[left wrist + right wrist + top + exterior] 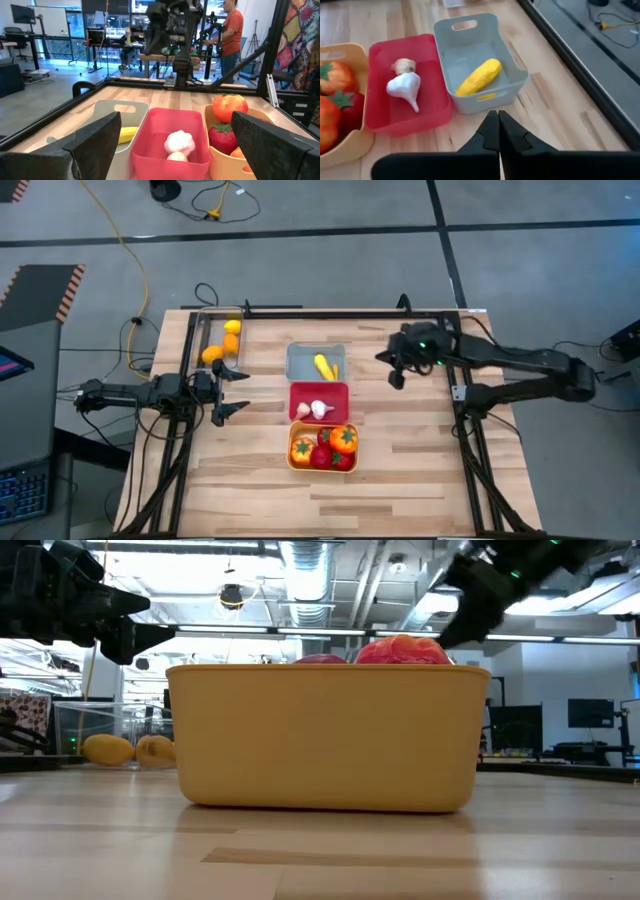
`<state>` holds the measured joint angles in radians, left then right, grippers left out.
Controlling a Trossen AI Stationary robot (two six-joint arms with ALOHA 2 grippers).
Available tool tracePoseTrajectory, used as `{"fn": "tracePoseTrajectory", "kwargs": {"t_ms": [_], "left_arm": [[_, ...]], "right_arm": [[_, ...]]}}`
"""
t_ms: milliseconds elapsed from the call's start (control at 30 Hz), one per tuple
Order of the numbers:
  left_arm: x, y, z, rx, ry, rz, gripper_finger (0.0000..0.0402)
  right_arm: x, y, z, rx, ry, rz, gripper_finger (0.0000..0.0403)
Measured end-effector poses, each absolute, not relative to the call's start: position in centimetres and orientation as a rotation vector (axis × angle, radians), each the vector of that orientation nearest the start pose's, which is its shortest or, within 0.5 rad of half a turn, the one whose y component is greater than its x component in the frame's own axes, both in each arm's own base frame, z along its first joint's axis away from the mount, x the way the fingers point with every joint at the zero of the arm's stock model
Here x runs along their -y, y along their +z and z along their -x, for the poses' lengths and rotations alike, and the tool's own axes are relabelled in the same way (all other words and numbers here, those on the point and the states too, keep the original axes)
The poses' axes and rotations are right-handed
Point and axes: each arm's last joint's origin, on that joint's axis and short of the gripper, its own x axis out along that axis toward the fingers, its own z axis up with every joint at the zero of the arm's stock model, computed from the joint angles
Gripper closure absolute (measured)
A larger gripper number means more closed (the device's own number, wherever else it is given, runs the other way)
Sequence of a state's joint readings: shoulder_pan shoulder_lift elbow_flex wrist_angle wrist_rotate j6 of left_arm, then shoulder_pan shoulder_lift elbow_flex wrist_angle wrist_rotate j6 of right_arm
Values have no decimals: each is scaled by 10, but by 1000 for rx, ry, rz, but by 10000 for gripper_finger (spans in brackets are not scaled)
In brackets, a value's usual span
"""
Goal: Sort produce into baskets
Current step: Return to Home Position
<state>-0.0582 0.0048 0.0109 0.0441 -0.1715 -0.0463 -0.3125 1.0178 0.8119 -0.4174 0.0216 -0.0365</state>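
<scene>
- right gripper [498,125] – fingers pressed together with nothing between them, hanging over bare wood near the grey tub [462,57]
- left gripper [242,392] – jaws spread wide and empty, out at the left edge of the table [420,470], pointed at the row of tubs
- grey tub has one yellow corn cob [479,76] and a smaller yellow item lying in it
- red tub [420,122] right next to it holds two garlic bulbs [406,86]
- orange tub [325,735] at the end of the row is piled with red and orange tomatoes [321,457]
- clear tray [205,330] sits by the far left corner, with yellow and orange fruit [232,340] inside
- the table is light wood planks in a black frame
- around it is a grey concrete floor [300,260] with a yellow cable [130,250] snaking across it
- a person in an orange shirt [232,30] stands beyond the table among desks and monitors
</scene>
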Motion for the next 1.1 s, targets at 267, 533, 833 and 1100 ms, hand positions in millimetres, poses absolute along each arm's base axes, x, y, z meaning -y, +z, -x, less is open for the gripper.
{"fn": "tracePoseTrajectory", "kwargs": {"t_ms": [267, 533, 833, 1100], "left_arm": [[1, 171, -97, 53, 112, 53, 36], [1, 171, -97, 52, 112, 52, 36], [1, 171, -97, 53, 112, 52, 36], [1, 171, -97, 53, 112, 53, 36]], "right_arm": [[49, 244, -157, -433, -258, -92, 358], [40, 218, -130, -247, -239, -96, 351], [34, 195, -111, -131, -236, -83, 350], [30, 174, -100, -69, -235, -74, 350]]}}
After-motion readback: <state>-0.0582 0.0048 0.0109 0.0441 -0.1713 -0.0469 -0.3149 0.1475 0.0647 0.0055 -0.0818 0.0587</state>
